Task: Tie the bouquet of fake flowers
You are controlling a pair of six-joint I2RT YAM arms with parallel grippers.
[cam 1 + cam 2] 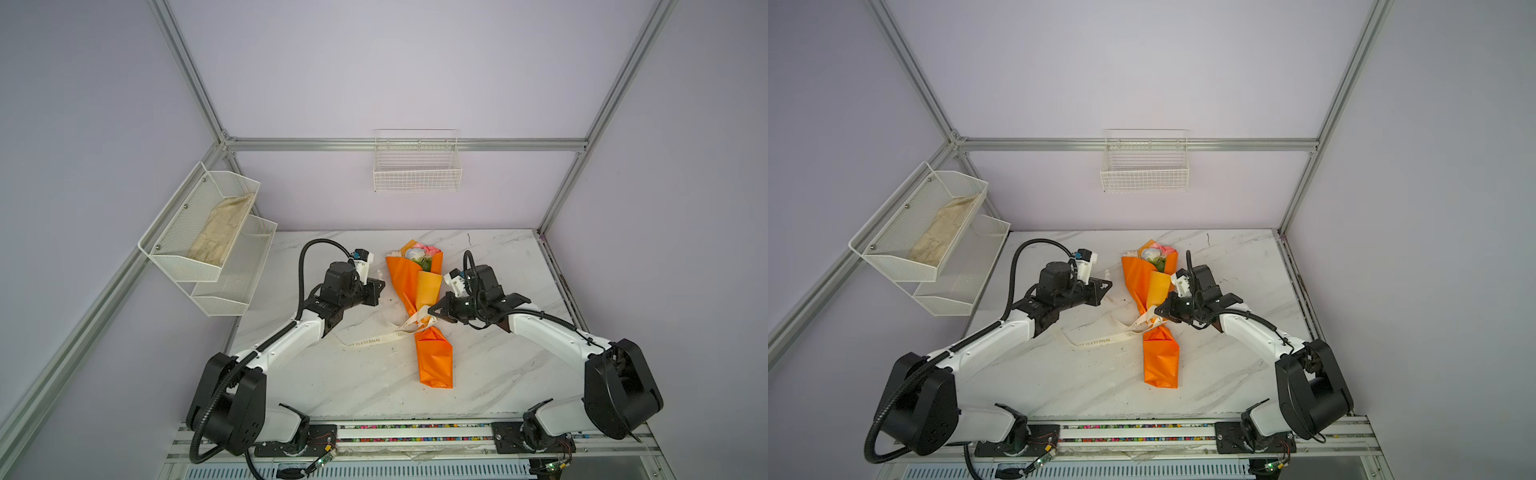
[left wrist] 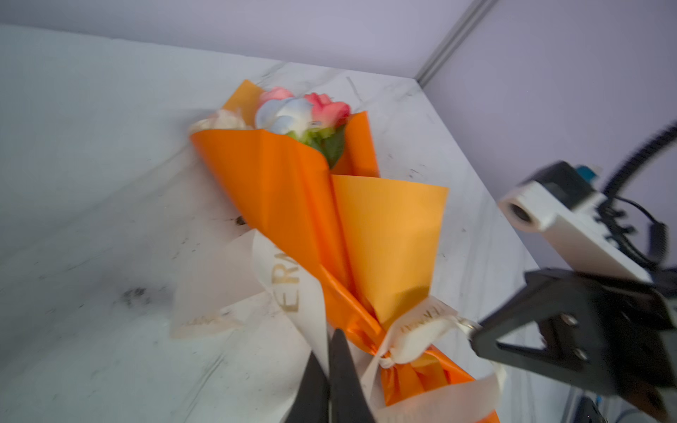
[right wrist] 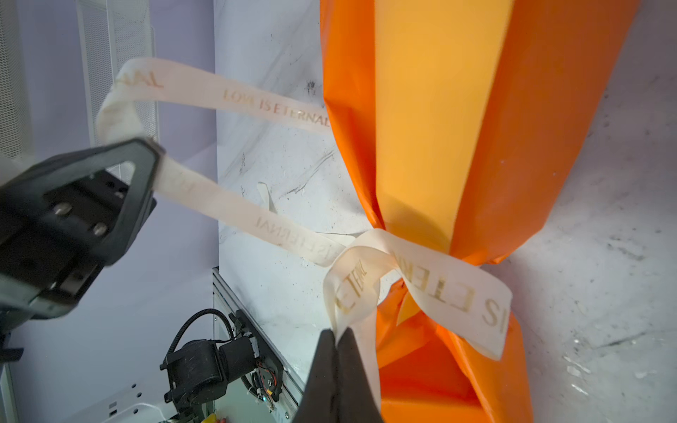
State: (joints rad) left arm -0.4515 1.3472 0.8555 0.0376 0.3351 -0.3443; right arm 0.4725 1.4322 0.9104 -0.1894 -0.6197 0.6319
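Bouquet (image 1: 409, 282) just beside right hand (image 1: 432, 311)

Both arms bend inward. The left gripper (image 1: 378, 289) points to 3 o'clock, the right gripper (image 1: 433, 311) to 9 o'clock; both pinch the ribbon (image 3: 234, 208) tight.

Orange paper (image 2: 278, 190) with paler orange fold, pink, white and cream roses (image 2: 289, 113), green leaves (image 2: 331, 146), cream ribbon (image 3: 256, 110) lettered in gold, white grey-veined table (image 1: 498, 374), beige cloth (image 1: 220, 232).
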